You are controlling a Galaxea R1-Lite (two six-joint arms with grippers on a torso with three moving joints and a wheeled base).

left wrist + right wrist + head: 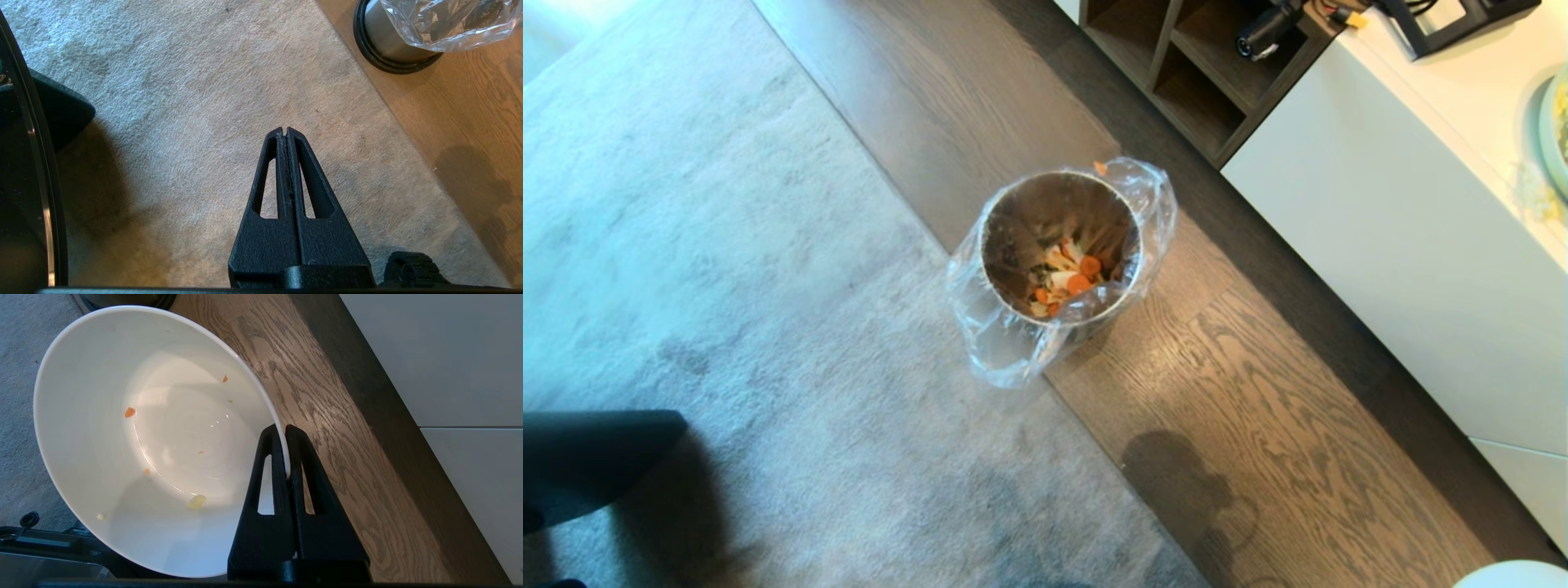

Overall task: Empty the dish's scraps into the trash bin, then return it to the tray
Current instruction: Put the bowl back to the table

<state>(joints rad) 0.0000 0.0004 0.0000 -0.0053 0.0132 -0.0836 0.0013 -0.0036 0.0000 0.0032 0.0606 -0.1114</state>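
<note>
Standing at the centre of the head view, the trash bin (pixel 1062 245) rests where the grey carpet (pixel 727 286) meets the wooden floor (pixel 1258 408), its clear liner bag (pixel 1005 343) folded out over the steel rim. The scraps (pixel 1066 278), orange carrot slices and pale sticks, lie at the bottom of the bin; one small orange piece (pixel 1100 167) sits on the bag at the far rim. A white cabinet (pixel 1405 245) fills the right side of the frame, with open wooden shelves (pixel 1184 73) at the top centre.

In the right wrist view, the right gripper (pixel 287 430) is clenched on the rim of the dish (pixel 102 465), one finger inside the wall and one outside. The dish is tilted, its inside facing the camera, and holds only a few orange and yellow crumbs (pixel 129 412). The dish fills the left and centre of that frame above carpet and floorboards.

In the left wrist view, the left gripper (pixel 285 131) hangs over the carpet with its fingers pressed together, grasping nothing; the bin's black base ring (pixel 367 53) shows at the upper right.
</note>
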